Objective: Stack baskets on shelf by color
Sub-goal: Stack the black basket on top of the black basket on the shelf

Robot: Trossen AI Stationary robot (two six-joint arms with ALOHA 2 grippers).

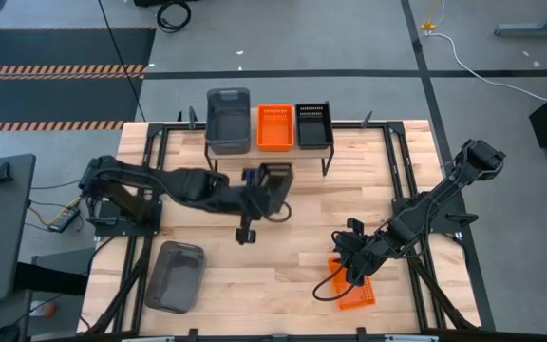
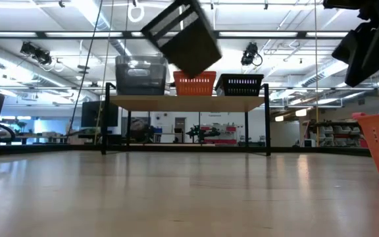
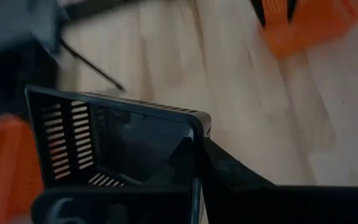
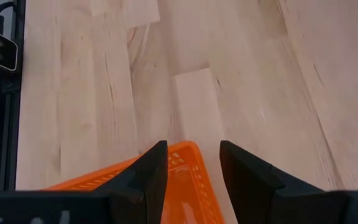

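Left claw (image 1: 272,186): clamped on black basket (image 1: 275,180), tilted in the air before the shelf (image 2: 183,103) | Right claw (image 1: 349,269): parted, over orange basket (image 1: 352,285) near desk (image 1: 283,275) front edge

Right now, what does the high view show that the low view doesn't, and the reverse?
Only the high view: the grey basket lying on the table's front left.

Only the low view: the black basket the left arm holds hangs tilted, clear of the table, higher than the shelf top.

Both: the shelf carrying grey, orange and black baskets, left to right, and the right gripper over the orange basket on the table.
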